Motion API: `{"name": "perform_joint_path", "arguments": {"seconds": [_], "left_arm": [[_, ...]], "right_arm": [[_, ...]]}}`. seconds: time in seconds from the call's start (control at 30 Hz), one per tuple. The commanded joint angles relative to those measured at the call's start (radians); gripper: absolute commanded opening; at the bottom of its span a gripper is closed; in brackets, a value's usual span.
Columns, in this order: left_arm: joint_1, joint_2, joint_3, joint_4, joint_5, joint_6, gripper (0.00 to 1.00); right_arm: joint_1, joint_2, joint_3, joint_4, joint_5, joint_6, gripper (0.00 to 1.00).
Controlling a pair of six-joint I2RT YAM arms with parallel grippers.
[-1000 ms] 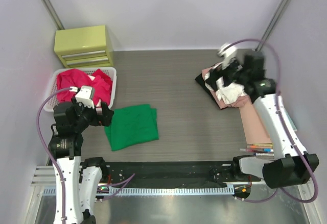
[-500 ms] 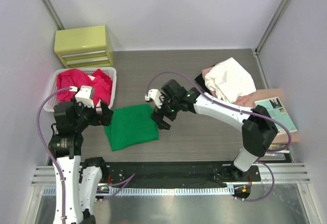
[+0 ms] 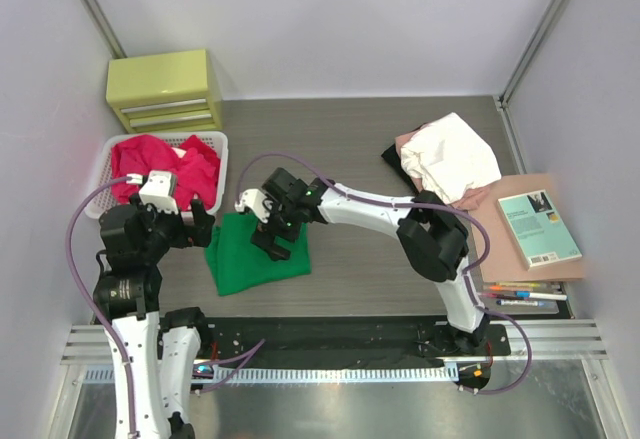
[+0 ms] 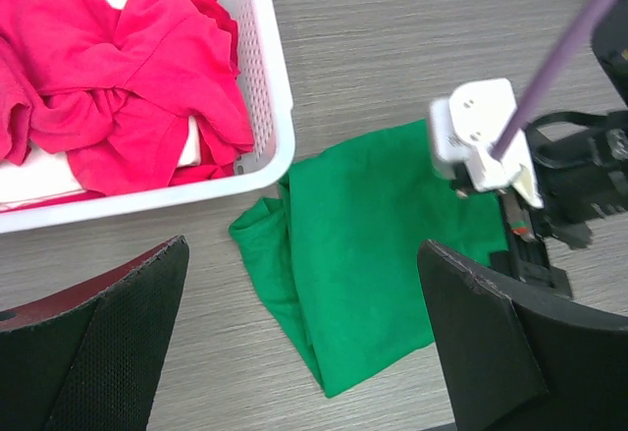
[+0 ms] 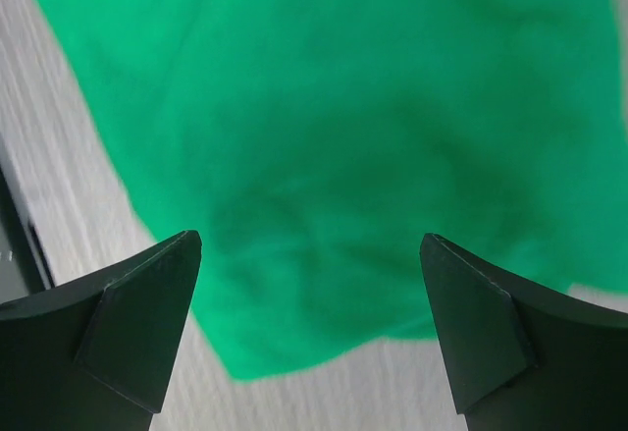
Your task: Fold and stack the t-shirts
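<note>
Green t-shirt point(image 3: 250, 259) is lying folded near the bench's left edge, just beside the basket point(image 3: 222, 171). Right end effector point(image 3: 270, 242) is hovering directly over it, fingers apart and empty, probably lining up a grasp. Left end effector point(image 3: 203, 221), likewise apart and empty, is hanging at the shirt's left edge. Red t-shirts point(image 3: 150, 159) are sitting unfolded in the basket.

- table point(image 4: 392, 38): grey wood-grain.
- white slatted basket point(image 4: 267, 68): 10 o'clock, heaped with crumpled red t-shirts point(image 4: 128, 68), white cloth showing beneath them.
- green t-shirt point(image 4: 363, 254): centre, folded flat on the table, just beside the basket's corner.
- right arm's wrist point(image 4: 478, 136): 3 o'clock, white block with purple cable point(image 4: 559, 53), over the green t-shirt's edge.
- left gripper point(image 4: 304, 247): fingers point(image 4: 98, 352) at 7 and 5 o'clock, spread wide, holding nothing.
</note>
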Motion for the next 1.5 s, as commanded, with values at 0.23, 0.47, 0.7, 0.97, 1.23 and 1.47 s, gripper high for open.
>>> {"name": "perform_joint_path", "arguments": {"seconds": [0.23,0.47,0.7,0.97,1.23,1.47], "left_arm": [[0.021,-0.003,0.006,0.023,-0.002,0.015,1.00],[0.021,0.008,0.002,0.028,0.009,0.015,1.00],[0.021,0.007,0.003,0.023,0.016,0.015,1.00],[0.022,0.028,-0.003,0.023,0.055,0.014,1.00],[0.021,0.023,0.000,0.017,0.062,0.012,1.00],[0.007,0.080,-0.006,-0.018,0.197,0.017,1.00]], "right_arm": [[0.036,0.139,0.203,0.041,-0.032,0.016,1.00],[0.036,0.051,-0.055,0.147,-0.008,0.014,1.00],[-0.014,-0.013,-0.227,0.175,0.028,0.019,1.00],[-0.108,-0.114,-0.354,0.193,0.026,0.002,1.00],[-0.102,-0.201,-0.308,0.231,0.020,0.010,1.00],[-0.085,-0.573,-0.224,0.192,0.136,-0.004,1.00]]}}
